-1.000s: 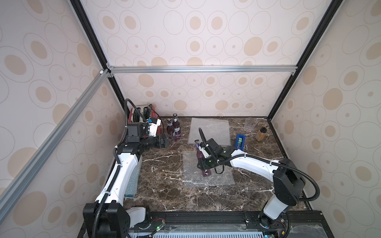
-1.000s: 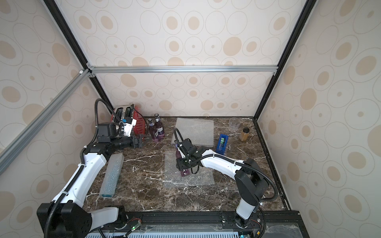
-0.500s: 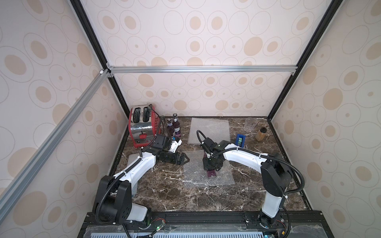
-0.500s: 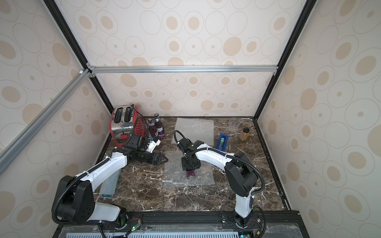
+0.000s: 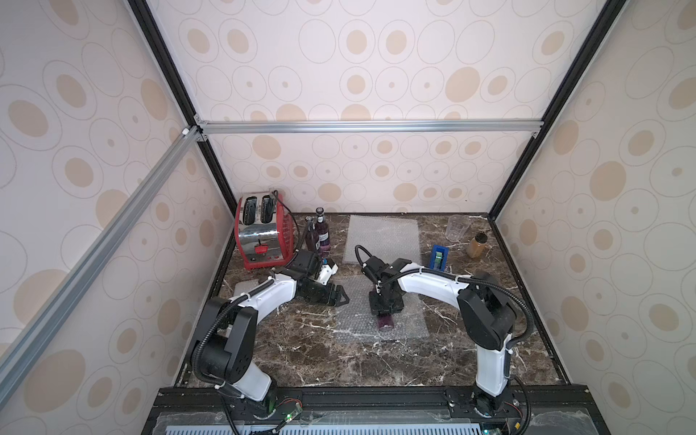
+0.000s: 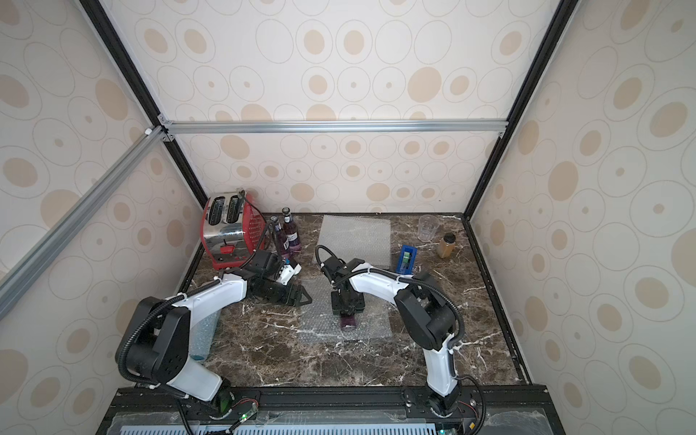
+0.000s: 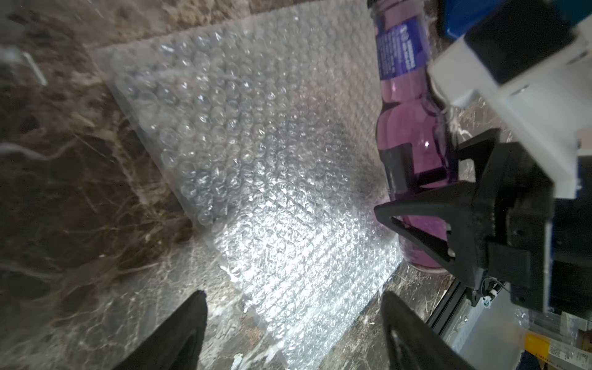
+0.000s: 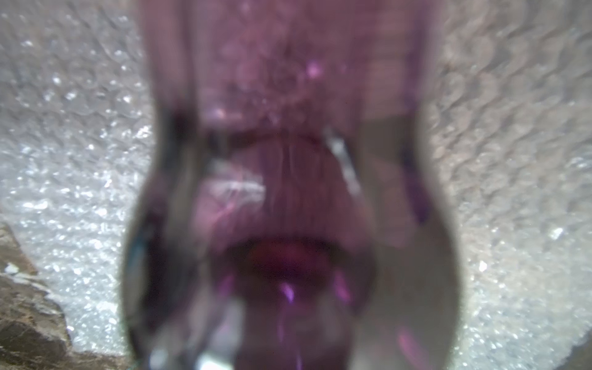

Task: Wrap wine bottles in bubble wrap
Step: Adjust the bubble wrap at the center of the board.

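Observation:
A purple wine bottle (image 5: 386, 323) (image 6: 348, 322) lies on a flat sheet of bubble wrap (image 5: 354, 320) (image 6: 320, 324) mid-table. My right gripper (image 5: 386, 307) (image 6: 347, 304) is shut on it, fingers on either side of the glass. In the left wrist view the bottle (image 7: 407, 121) rests along the sheet's (image 7: 256, 153) far edge inside the right gripper (image 7: 400, 192). My left gripper (image 5: 339, 295) (image 6: 301, 295) (image 7: 293, 304) hangs open at the sheet's left edge, holding nothing. The right wrist view is filled by the blurred bottle (image 8: 288, 160) over bubble wrap (image 8: 64, 153).
Two more purple bottles (image 5: 323, 235) (image 5: 311, 238) stand by a red toaster (image 5: 261, 233) at the back left. A second sheet (image 5: 382, 237) lies at the back. A blue tape dispenser (image 5: 438, 257), clear cup (image 5: 457, 227) and amber jar (image 5: 477, 244) sit back right. A wrapped roll (image 6: 203, 333) lies by the left wall.
My left arm swung from in front of the toaster to the sheet's left edge. The right gripper brought the bottle down and nearer, onto the sheet.

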Motion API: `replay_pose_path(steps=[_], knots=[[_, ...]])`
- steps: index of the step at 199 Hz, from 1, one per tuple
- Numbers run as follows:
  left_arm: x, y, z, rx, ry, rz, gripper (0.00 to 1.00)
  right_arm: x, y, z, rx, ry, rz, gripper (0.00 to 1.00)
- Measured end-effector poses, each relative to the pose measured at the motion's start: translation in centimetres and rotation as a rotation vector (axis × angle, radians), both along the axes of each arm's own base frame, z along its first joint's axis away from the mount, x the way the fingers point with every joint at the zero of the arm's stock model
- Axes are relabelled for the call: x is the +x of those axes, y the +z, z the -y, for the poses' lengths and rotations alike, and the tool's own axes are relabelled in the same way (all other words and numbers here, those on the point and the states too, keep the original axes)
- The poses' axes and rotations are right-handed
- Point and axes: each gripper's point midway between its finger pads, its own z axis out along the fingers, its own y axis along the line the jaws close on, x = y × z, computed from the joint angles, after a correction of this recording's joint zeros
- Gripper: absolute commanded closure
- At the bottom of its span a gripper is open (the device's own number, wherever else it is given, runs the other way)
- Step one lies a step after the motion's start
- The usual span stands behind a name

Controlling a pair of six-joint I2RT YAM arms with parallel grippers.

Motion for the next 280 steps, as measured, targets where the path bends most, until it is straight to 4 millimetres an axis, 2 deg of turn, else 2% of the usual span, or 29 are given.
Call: replay_pose_path(steps=[30,66,96,162,214,261,280], knots=[[0.2,-1.1,1.3,0.009,-0.014,-0.049,0.45,0.0,0.0,0.0,0.000,-0.002,0.000,0.63],[0.7,-3.0,1.5,0.035,0.004,-0.122,0.58,0.0,-0.1,0.0,0.000,-0.002,0.000,0.52],[0.7,-4.3,1.6,0.055,0.010,-0.172,0.63,0.1,-0.1,-0.1,0.002,-0.003,0.002,0.45],[2.0,-4.6,1.6,0.098,0.011,-0.177,0.65,0.6,0.0,-0.7,0.028,-0.018,0.019,0.35],[2.8,-4.5,0.7,0.179,0.003,-0.140,0.65,1.0,0.1,-0.9,0.043,-0.038,0.031,0.36],[3.1,-4.6,-0.1,0.242,-0.009,-0.126,0.64,1.3,-0.1,-1.3,0.084,-0.110,0.030,0.57],[3.0,-4.6,-0.2,0.245,-0.014,-0.127,0.59,1.3,-0.1,-1.4,0.095,-0.128,0.030,0.60]])
